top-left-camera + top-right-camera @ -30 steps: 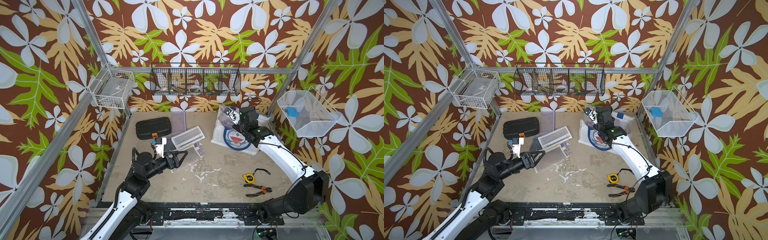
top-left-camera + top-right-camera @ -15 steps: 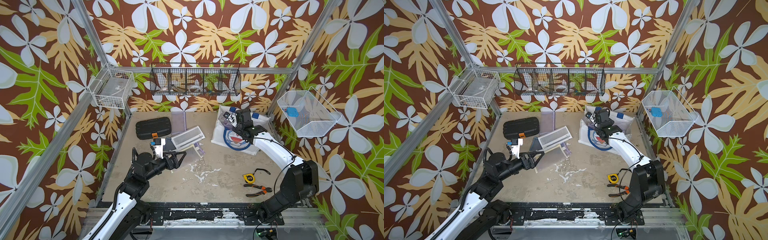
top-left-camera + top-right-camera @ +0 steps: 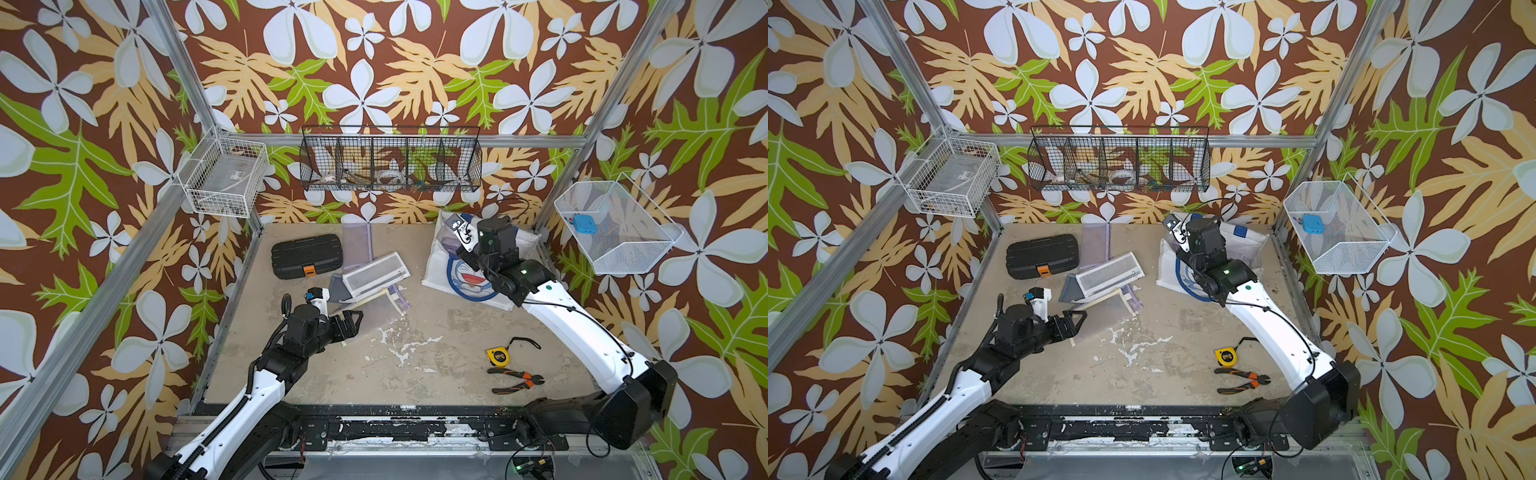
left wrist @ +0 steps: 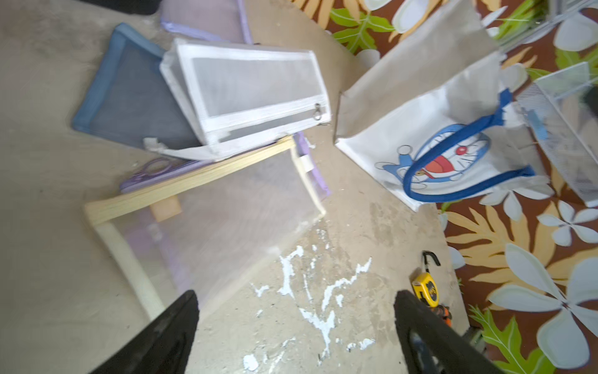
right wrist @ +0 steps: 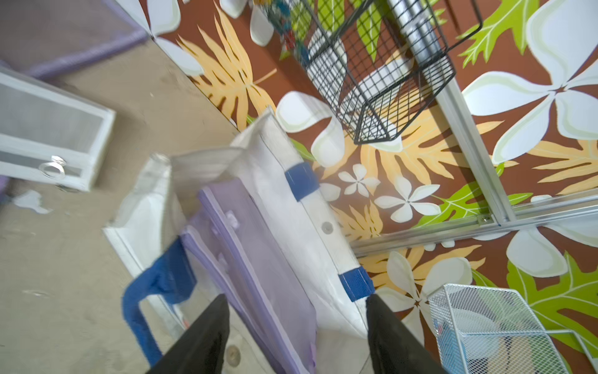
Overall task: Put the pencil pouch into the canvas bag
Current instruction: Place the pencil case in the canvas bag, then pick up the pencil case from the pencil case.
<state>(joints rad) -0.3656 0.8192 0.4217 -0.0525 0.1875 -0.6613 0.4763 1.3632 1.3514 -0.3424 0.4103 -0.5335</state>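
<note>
**Operator:** Where's the pouch now?

**Spotter:** Your lilac see-through mesh pencil pouch (image 5: 259, 252) stands in the open mouth of the white canvas bag (image 4: 388, 136) with blue handles and a cartoon face, at the far right of the sandy tabletop (image 3: 415, 374). I can't tell how deep it sits, because that view is blurred.

**Operator:** So is it done?

**Spotter:** Nearly, I'd say. Your right gripper (image 5: 297, 301) hangs over the bag with its fingers apart. The pouch is between them but not pinched. What's left is for you to pull clear and check it has settled.

**Operator:** Anything different from a second ago?

**Spotter:** Those fingers were together then, and now they've let go. Your left gripper (image 4: 296, 294), fingers wide, has come down. It sits low by the clear cream-edged pouch (image 4: 220, 210), left of centre.
</note>
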